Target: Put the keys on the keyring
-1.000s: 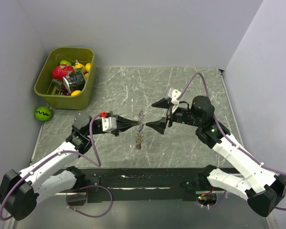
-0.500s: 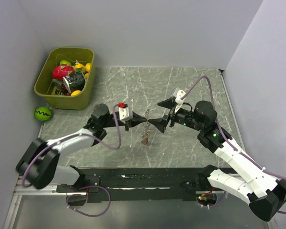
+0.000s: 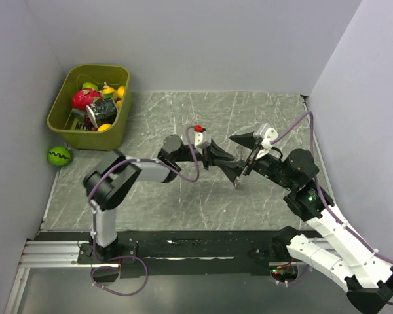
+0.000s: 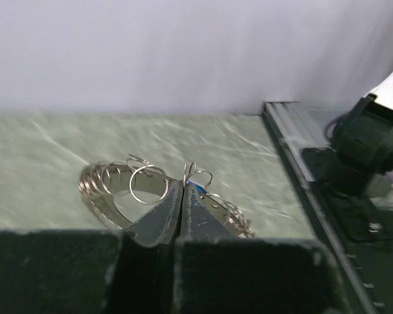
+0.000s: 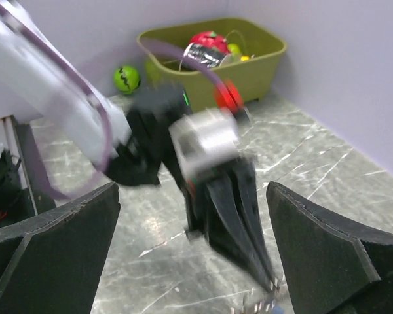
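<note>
Top external: left arm stretched rightward, fingers seemingly pinching the keyring; right fingers wide apart.

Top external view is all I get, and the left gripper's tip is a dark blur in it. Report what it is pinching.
Observer: In the left wrist view the left gripper is shut on the keyring, whose beaded loop stretches out beyond the tips.
Operator: Check for a key near the pinch.
Observer: A blue tag sits right beside the closed tips, among small wire rings. No key blade can be made out.
Operator: Now give me the right gripper.
Observer: The right wrist view shows the right gripper wide open with nothing in it. In that camera's picture, the left gripper's tips point down between its fingers.
</note>
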`<act>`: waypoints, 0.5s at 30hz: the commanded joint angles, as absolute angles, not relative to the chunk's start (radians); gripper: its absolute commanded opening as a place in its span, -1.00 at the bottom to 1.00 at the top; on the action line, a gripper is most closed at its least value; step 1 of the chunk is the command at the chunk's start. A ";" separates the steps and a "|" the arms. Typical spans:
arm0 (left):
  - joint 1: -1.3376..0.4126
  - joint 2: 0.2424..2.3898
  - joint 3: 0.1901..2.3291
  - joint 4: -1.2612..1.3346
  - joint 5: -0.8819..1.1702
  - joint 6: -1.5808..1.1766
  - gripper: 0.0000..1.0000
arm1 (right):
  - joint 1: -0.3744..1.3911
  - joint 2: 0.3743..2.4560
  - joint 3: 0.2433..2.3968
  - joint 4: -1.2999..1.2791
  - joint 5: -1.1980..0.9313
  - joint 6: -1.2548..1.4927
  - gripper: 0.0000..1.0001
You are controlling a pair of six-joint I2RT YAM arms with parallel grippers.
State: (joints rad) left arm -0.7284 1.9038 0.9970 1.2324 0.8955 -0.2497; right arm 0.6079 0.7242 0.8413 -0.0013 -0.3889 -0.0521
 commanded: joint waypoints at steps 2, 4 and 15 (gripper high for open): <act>-0.739 2.092 1.028 1.861 0.876 -0.508 -0.98 | 0.601 0.713 0.833 0.014 -0.333 -0.051 0.99; -0.747 2.135 1.011 1.861 0.881 -0.488 -0.98 | 0.601 0.722 0.834 0.008 -0.334 -0.052 0.99; -0.749 2.071 0.847 1.703 0.847 -0.299 -0.98 | 0.601 0.744 0.841 0.009 -0.347 -0.049 0.99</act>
